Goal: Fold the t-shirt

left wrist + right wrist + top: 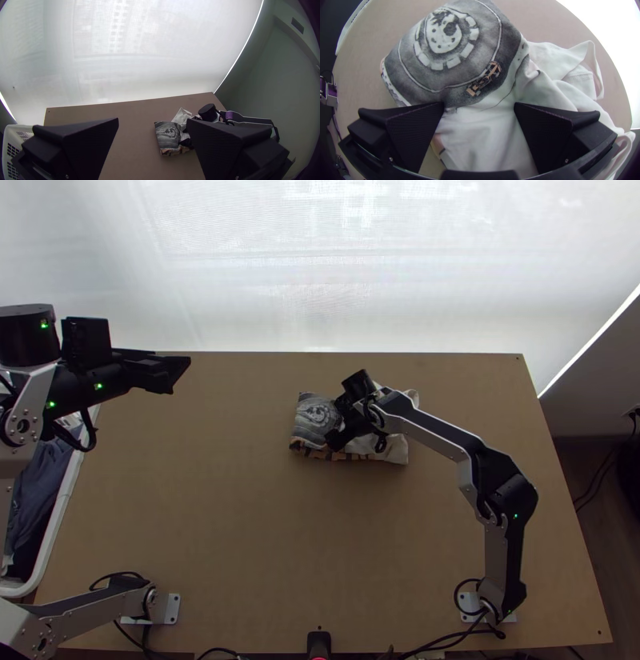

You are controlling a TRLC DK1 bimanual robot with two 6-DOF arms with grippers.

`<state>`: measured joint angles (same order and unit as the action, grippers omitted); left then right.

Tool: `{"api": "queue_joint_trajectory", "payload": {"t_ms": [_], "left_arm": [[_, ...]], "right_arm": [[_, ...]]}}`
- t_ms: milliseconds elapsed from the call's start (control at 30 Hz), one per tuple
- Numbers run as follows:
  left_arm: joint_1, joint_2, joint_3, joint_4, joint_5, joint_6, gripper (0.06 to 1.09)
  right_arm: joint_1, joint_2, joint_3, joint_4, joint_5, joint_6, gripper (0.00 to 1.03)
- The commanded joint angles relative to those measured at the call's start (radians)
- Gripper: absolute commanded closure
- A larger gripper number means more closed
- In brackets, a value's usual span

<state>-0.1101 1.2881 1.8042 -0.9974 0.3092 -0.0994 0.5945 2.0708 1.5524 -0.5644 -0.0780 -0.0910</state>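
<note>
While the left gripper (178, 374) is hovering spread-fingered over the table's (240, 540) left side, the right gripper (334, 422) is hanging above the bundled t-shirt (308, 426) mid-table; its wrist view is revealing parted fingers, a little orange car print (484, 79) and rumpled white cloth.

You have the shirt (312, 416) on the table (240, 524), closer to the far edge than the near one; your right gripper (338, 426) is at it, your left gripper (182, 373) well left; at the table's left edge is the basket (61, 516), clothes (34, 484) in it; behind the table hangs the blind (320, 276).
</note>
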Motion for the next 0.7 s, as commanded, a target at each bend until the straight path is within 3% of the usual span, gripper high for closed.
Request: {"api": "queue_joint_trajectory", "payload": {"t_ms": [0,167,333,667], "left_arm": [[0.029,-0.041,-0.042,-0.009,0.001,0.007,0.10],[0.055,-0.056,-0.042,-0.027,0.001,0.023,0.10],[0.073,-0.059,-0.042,-0.033,0.001,0.033,0.10],[0.093,-0.059,-0.039,-0.033,0.001,0.036,0.10]], "right_arm": [[-0.001,0.048,-0.018,0.000,0.044,-0.007,0.05],[0.010,0.051,-0.043,0.008,0.078,-0.015,0.05],[0.004,0.055,-0.052,0.037,0.176,-0.019,0.05],[-0.136,0.045,-0.066,0.047,0.231,-0.016,0.04]]}}
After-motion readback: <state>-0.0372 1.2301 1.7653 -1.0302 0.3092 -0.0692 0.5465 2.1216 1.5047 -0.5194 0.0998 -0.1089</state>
